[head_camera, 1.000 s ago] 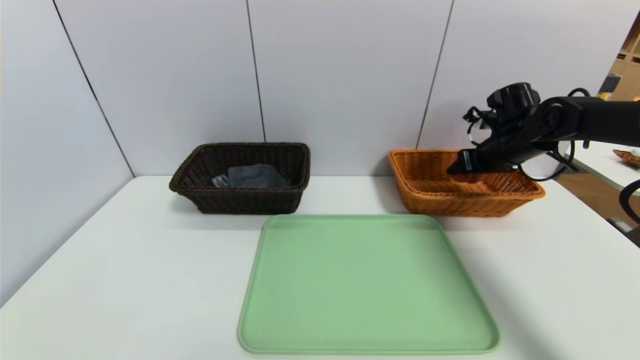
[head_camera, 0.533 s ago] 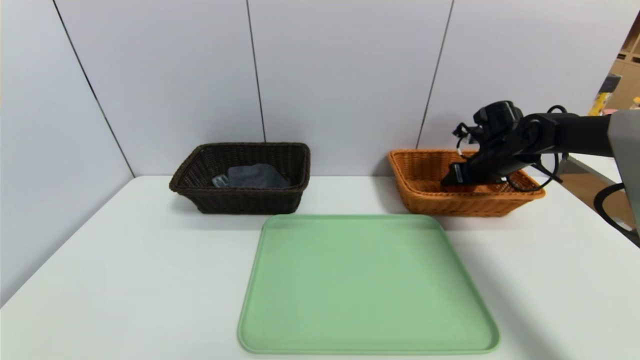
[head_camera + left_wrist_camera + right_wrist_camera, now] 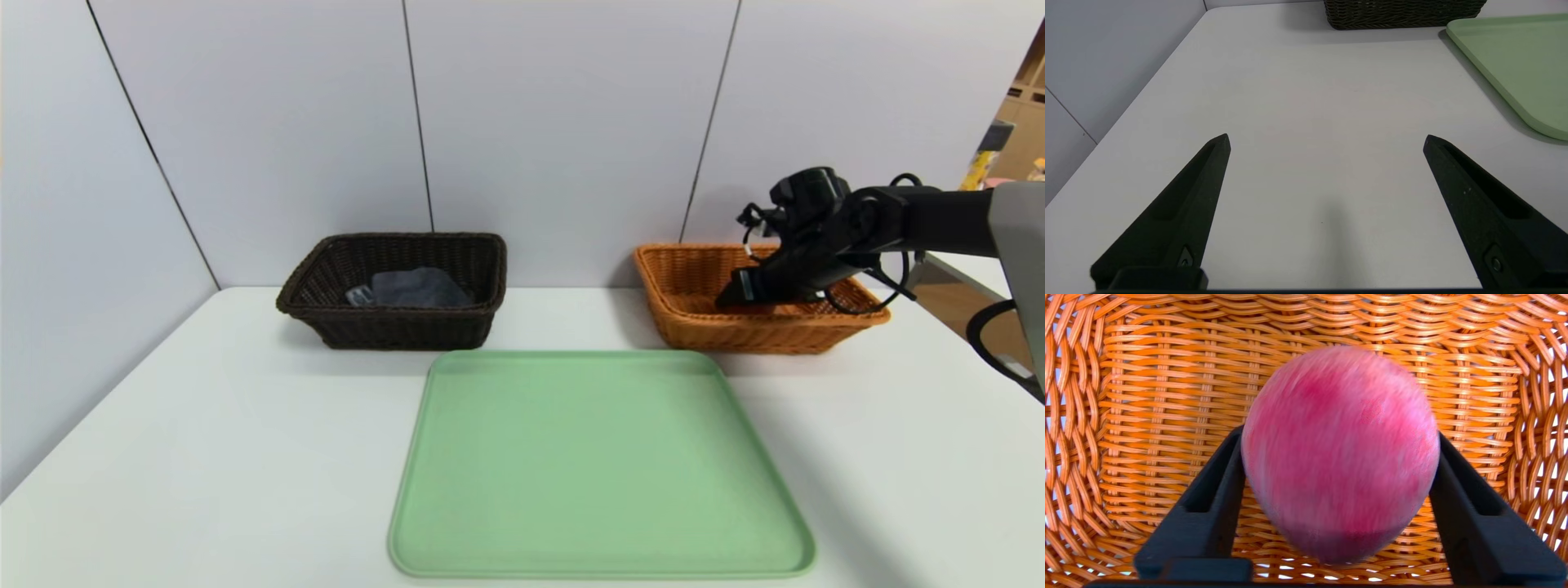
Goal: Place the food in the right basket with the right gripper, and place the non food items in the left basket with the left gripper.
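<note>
The pink-red peach [image 3: 1339, 453] hangs just above the woven floor of the orange-tan right basket [image 3: 1167, 396], smeared by motion while the weave and the fingers look sharp. My right gripper [image 3: 1340, 432] flanks it at its widest part, jaws parted and loose on it. In the head view that right gripper [image 3: 727, 298] dips inside the right basket [image 3: 694, 327] and hides the peach. My left gripper [image 3: 1326, 138] hovers wide open and empty over bare table near the left edge. The dark brown left basket [image 3: 392, 331] holds a dark folded cloth [image 3: 420, 287].
A bare green tray [image 3: 600, 465] lies in the middle of the white table, in front of both baskets, and its corner [image 3: 1515, 61] shows in the left wrist view. Grey wall panels close off the back and the left side.
My right arm has dropped lower into the orange basket and moved slightly left. Its jaws have begun to part and the peach is slipping from them. The left gripper has not moved.
</note>
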